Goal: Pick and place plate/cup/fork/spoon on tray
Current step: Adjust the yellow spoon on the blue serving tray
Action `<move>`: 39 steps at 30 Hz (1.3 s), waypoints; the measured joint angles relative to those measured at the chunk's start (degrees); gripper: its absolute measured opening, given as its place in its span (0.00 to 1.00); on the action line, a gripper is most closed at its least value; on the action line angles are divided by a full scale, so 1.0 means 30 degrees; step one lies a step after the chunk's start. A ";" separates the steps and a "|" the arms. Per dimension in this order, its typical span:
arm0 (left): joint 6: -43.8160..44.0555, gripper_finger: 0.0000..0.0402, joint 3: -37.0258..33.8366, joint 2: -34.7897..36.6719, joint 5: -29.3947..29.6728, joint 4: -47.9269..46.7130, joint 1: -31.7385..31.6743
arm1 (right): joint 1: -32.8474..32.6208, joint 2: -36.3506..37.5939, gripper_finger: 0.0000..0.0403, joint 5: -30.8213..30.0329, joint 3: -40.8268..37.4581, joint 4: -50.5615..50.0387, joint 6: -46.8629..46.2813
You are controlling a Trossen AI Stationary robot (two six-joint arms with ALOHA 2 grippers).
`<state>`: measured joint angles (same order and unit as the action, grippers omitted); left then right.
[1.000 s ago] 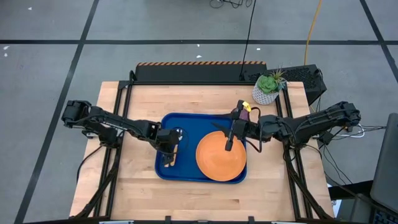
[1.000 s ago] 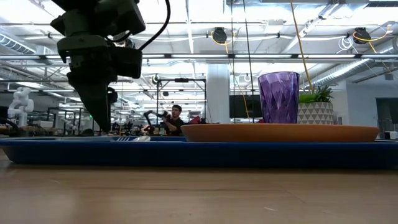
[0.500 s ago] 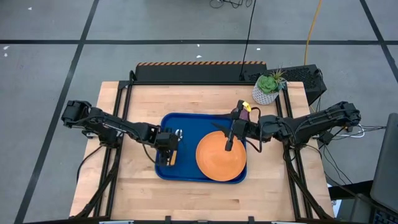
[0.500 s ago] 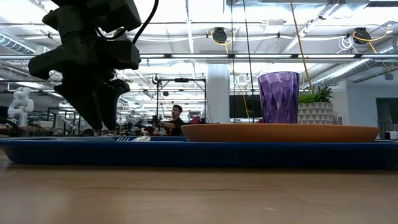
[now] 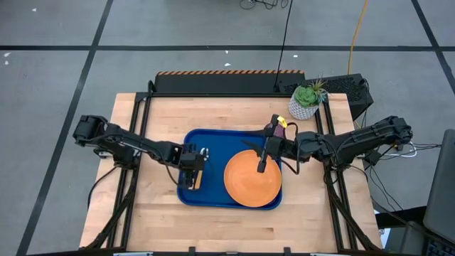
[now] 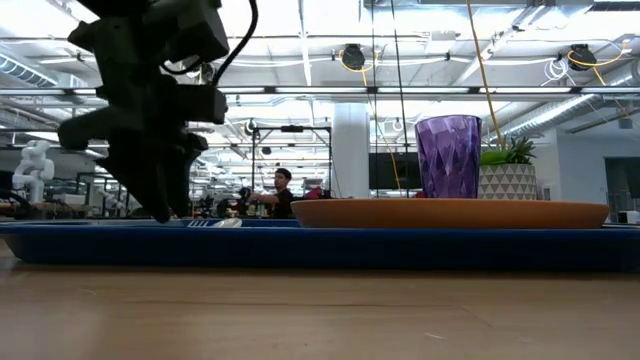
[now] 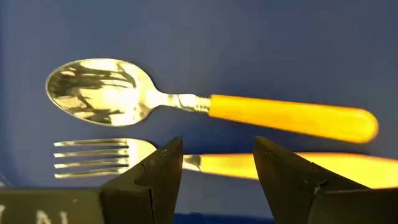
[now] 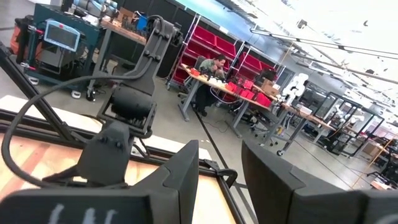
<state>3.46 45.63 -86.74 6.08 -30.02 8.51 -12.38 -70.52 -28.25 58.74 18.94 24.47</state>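
Left gripper (image 7: 214, 171) low over the large blue plastic tray (image 5: 213, 136), fingers spread wide and empty, straddling the yellow-handled fork (image 7: 112, 154); the yellow-handled spoon (image 7: 205, 102) lies just beside. Orange round plate (image 5: 252, 178) and purple tumbler (image 6: 448, 156) already aboard. Right gripper (image 8: 219, 171) hangs over the plate, part open, empty. Risk: a careless lift could snag the fork and knock the spoon.

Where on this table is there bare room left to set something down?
Free: the wooden table in front of the tray, and the strip between the tray and the plant pot. Crowded: the tray, with the plate, cup, spoon and fork, the left gripper above the cutlery and the right gripper above the plate.
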 joint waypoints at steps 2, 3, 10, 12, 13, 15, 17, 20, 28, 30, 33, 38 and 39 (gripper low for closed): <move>0.0007 0.50 0.0000 -0.0460 0.0113 0.0305 -0.0006 | 0.0000 0.0000 0.28 0.0007 0.0000 0.0000 -0.0029; 0.0007 0.50 0.0000 -0.0690 0.0201 0.0304 -0.0001 | 0.0000 0.0000 0.28 0.0007 0.0000 0.0000 -0.0029; 0.0015 0.50 0.0000 -0.1325 0.0796 0.0485 0.0000 | 0.0007 -0.0117 0.28 0.0015 -0.0015 0.0030 0.0029; 0.0015 0.50 0.0000 -0.1347 0.0789 0.0697 0.0000 | 0.0007 -0.0109 0.28 0.0015 -0.0015 0.0036 0.0044; 0.0015 0.50 0.0000 -0.1342 0.0772 0.0724 0.0000 | 0.0007 -0.0117 0.28 0.0007 -0.0015 0.0028 0.0053; 0.0050 0.50 0.0000 -0.1333 0.0527 0.0834 0.0037 | 0.0014 -0.0117 0.28 0.0007 -0.0015 0.0022 0.0072; 0.0279 0.50 0.0000 -0.1340 0.0483 0.0823 0.0143 | 0.0007 -0.0117 0.28 0.0007 -0.0015 0.0036 0.0073; 0.0603 0.50 0.0000 -0.1340 0.0447 0.1012 0.0421 | 0.0012 -0.0117 0.28 0.0007 -0.0015 0.0022 0.0073; 0.1748 0.50 0.0000 -0.1340 0.0006 0.1041 0.1299 | 0.0015 -0.0117 0.28 0.0007 -0.0015 0.0029 0.0058; 0.1995 0.50 0.0000 -0.1340 -0.0013 0.1041 0.1456 | 0.0015 -0.0117 0.28 0.0007 -0.0015 0.0022 0.0044; 0.2313 0.50 0.0000 -0.1337 -0.0001 0.1041 0.1698 | 0.0015 -0.0117 0.28 0.0007 -0.0015 0.0023 0.0022; 0.2577 0.50 0.0000 -0.1340 -0.0005 0.1041 0.1925 | 0.0007 -0.0117 0.28 0.0007 -0.0015 0.0029 0.0022; 0.2617 0.50 0.0000 -0.1336 -0.0005 0.1041 0.1967 | 0.0007 -0.0117 0.28 0.0012 -0.0015 0.0029 0.0022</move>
<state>11.31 45.63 -90.75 6.07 -26.89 14.41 -12.36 -70.87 -28.21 58.70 19.03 24.53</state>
